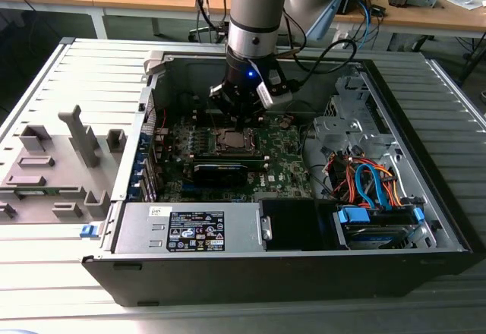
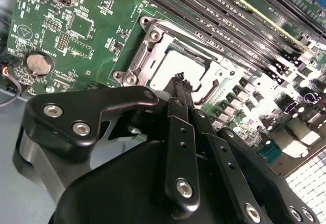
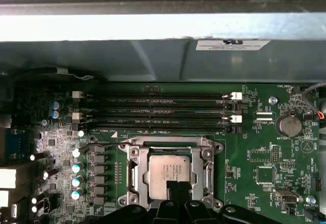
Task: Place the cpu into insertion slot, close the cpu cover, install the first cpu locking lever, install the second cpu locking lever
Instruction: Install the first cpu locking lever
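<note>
The cpu (image 3: 170, 169), a pale square chip, lies flat in the insertion slot (image 1: 230, 143) on the green board. Around it the cpu cover (image 3: 133, 169), a silver frame with a large window, lies down flat. In the second wrist view the cpu (image 2: 175, 63) shows through the cover (image 2: 145, 56). My gripper (image 3: 178, 192) hangs just over the socket's edge with its thin black fingers (image 2: 175, 132) pressed together and nothing visible between them. A thin curved lever end (image 2: 208, 89) sticks out beside the tips. From the exterior view the gripper (image 1: 239, 125) is deep in the case above the socket.
Long black memory slots (image 3: 158, 112) run beside the socket, below the case wall (image 3: 153, 56). A coin battery (image 3: 289, 126) sits on the board. A black card (image 1: 220, 171), a power supply (image 1: 190, 228) and coloured cables (image 1: 372, 182) crowd the case. Grey fixtures (image 1: 53, 167) stand at the exterior view's left.
</note>
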Controlling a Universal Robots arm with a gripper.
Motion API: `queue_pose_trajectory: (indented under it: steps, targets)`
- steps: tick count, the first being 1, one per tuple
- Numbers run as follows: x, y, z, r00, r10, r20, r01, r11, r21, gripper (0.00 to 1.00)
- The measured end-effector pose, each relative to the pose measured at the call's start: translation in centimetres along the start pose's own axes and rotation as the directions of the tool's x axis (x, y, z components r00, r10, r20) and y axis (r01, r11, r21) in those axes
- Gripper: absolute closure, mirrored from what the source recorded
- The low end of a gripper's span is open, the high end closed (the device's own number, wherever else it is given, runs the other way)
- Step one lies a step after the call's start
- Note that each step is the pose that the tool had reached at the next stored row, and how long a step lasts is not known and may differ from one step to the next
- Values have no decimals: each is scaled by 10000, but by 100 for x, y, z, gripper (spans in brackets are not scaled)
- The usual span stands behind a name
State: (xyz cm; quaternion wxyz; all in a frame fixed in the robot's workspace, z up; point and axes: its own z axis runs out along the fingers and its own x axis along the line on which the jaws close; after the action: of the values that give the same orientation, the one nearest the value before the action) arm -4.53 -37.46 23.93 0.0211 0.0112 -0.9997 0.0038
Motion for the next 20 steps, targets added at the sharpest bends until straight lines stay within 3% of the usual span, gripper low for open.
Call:
queue_pose_trajectory:
  steps: [6, 14, 20]
  targets:
    - [0, 0, 0, 9989, -461, 3, 461, 9989, 19, 89]
    - [3, 1, -3, 9987, -512, 5, 512, 9987, 23, 89]
    - [67, 1, -82, 9987, -513, 56, 513, 9987, 24, 89]
